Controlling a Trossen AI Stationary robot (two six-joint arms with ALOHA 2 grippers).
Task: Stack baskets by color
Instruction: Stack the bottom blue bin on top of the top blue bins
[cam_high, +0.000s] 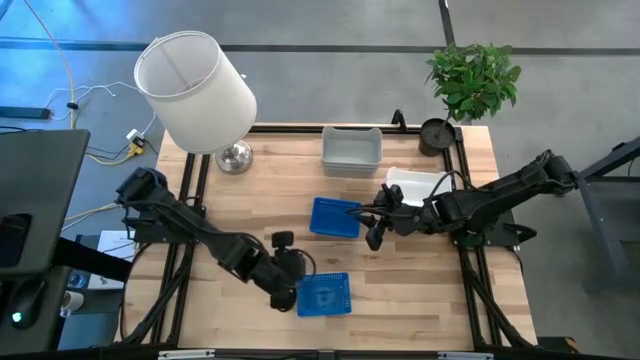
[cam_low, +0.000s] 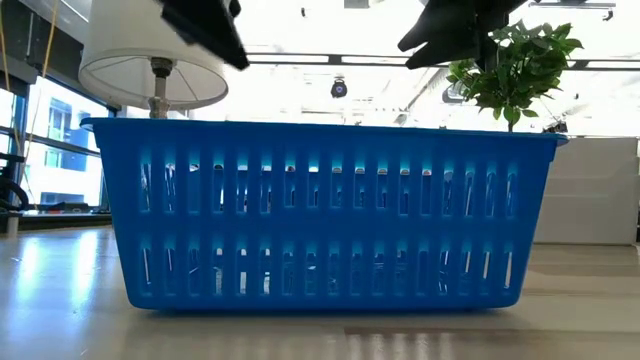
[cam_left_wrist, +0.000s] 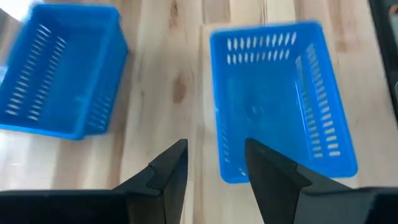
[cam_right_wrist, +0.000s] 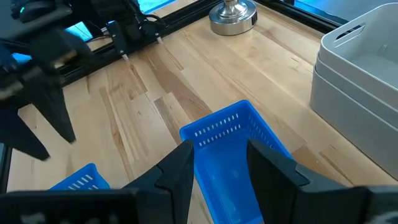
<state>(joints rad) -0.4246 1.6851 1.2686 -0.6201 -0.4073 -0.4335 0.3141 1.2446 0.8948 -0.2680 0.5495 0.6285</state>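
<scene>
On the counter (cam_high: 260, 190), seen from above, one blue basket (cam_high: 325, 294) sits at lower centre and a second blue basket (cam_high: 335, 217) at mid-frame. The left gripper (cam_high: 291, 292) hangs at the near basket's left rim, fingers spread, one on each side of the wall in its wrist view. The right gripper (cam_high: 374, 222) is at the second basket's right edge, fingers likewise spread across its rim. A grey basket (cam_high: 351, 150) sits upper centre, a white basket (cam_high: 415, 184) right of centre, the lamp (cam_high: 197, 92) upper left.
</scene>
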